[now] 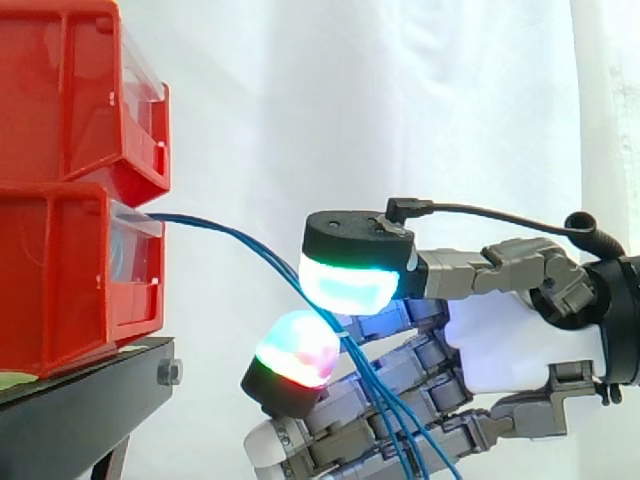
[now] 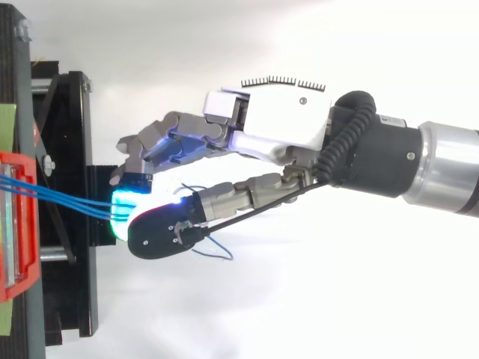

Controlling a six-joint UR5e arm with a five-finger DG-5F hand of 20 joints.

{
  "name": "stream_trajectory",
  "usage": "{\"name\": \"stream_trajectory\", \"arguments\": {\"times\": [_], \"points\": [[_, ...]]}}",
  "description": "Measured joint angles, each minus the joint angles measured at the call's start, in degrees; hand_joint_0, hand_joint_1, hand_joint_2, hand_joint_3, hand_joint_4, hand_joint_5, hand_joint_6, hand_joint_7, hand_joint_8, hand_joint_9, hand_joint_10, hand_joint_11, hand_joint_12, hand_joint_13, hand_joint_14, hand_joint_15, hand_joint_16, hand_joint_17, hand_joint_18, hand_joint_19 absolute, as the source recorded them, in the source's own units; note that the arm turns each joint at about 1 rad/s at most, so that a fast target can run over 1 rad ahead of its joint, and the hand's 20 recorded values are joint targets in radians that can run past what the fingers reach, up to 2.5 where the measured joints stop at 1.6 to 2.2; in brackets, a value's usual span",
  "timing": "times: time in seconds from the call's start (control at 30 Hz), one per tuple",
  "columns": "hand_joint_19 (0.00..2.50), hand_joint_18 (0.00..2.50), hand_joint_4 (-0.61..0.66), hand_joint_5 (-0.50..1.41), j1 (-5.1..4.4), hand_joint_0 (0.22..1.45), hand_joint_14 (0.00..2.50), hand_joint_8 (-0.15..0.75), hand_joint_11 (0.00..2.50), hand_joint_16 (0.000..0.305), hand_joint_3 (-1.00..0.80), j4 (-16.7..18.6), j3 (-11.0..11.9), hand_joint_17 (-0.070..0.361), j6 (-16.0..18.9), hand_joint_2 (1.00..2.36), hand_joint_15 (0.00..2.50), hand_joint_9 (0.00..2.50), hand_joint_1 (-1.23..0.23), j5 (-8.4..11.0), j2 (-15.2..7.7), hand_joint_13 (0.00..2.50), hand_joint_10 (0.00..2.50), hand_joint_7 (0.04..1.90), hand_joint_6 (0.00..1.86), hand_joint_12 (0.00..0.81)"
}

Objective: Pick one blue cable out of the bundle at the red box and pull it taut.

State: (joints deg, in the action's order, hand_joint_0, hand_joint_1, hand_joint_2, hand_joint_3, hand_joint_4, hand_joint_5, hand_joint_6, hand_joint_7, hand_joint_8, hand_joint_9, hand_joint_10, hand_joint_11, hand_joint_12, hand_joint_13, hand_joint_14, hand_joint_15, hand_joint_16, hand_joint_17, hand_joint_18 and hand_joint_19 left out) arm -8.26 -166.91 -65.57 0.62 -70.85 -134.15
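robot hand (image 1: 520, 350) curled round several blue cables (image 2: 67, 197) near the red box (image 1: 60, 270); better pinch just one, then draw straight back

No text, numbers or signs can be read. Clear front plate (image 1: 135, 255) on the lower red bin (image 1: 60, 290): no print legible. Green strip (image 1: 15, 380) under that bin, on the black stand (image 1: 90, 395): too small to tell.
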Motion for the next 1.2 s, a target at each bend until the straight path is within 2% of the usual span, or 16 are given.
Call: {"name": "stream_trajectory", "arguments": {"times": [0.27, 0.53, 0.8, 0.9, 1.03, 1.1, 1.2], "points": [[0.12, 0.43, 0.04, -0.17, 0.0, 0.65, 0.0, 0.347, 0.22, 0.055, -0.06, -0.06, 0.0, 0.124, -0.05, 1.02, 0.07, 0.56, -0.83, 0.03, 0.36, 0.34, 0.0, 0.93, 0.91, 0.367], [0.1, 0.43, 0.03, -0.18, 0.01, 0.72, 0.0, 0.334, 0.22, 0.054, -0.13, -0.28, 0.0, 0.122, -0.11, 1.02, 0.06, 0.54, -0.92, 0.1, 0.63, 0.33, 0.0, 0.95, 0.91, 0.364], [0.09, 0.43, 0.0, -0.19, 0.0, 0.77, 0.0, 0.316, 0.21, 0.054, -0.26, -0.34, 0.0, 0.122, -0.18, 1.02, 0.04, 0.51, -0.93, 0.1, 0.65, 0.3, 0.0, 0.91, 0.91, 0.364], [0.08, 0.43, 0.01, -0.19, 0.0, 0.78, 0.0, 0.314, 0.21, 0.054, -0.31, -0.34, 0.0, 0.122, -0.23, 1.01, 0.04, 0.51, -0.93, 0.08, 0.65, 0.3, 0.0, 0.88, 0.91, 0.364], [0.08, 0.43, 0.1, -0.19, 0.0, 0.77, 0.0, 0.31, 0.21, 0.054, -0.42, -0.34, 0.0, 0.122, -0.31, 1.01, 0.04, 0.5, -0.94, 0.04, 0.65, 0.28, 0.0, 0.81, 0.9, 0.364], [0.08, 0.42, 0.14, -0.18, 0.0, 0.71, 0.0, 0.31, 0.21, 0.054, -0.5, -0.34, 0.0, 0.121, -0.33, 1.0, 0.04, 0.49, -0.94, -0.02, 0.65, 0.28, 0.0, 0.85, 0.88, 0.365], [0.11, 0.39, 0.16, -0.18, 0.07, 0.64, 0.0, 0.317, 0.2, 0.054, -0.5, -0.31, 0.0, 0.122, -0.3, 1.0, 0.05, 0.49, -0.9, -0.06, 0.65, 0.27, 0.0, 0.85, 0.88, 0.366]]}}
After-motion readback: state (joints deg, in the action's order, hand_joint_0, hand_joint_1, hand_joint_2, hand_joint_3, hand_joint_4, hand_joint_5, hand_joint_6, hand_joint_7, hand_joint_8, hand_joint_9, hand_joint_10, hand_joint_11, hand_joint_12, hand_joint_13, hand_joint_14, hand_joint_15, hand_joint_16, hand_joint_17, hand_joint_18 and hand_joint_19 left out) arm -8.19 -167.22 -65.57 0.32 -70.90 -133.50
